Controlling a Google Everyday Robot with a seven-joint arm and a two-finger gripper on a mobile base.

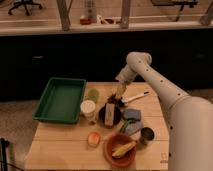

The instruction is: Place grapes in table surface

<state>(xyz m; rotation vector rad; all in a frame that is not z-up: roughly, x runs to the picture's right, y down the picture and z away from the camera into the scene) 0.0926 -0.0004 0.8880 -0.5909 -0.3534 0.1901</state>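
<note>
my pincer [116,100] hangs low near the far edge of the table [65,145], just above the dark plate [102,120]; i cannot tell how open it is.

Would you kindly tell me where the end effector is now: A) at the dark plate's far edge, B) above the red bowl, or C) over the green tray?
A: the end effector hangs at the far edge of the dark plate, right of the tray and behind the bowl.
</note>
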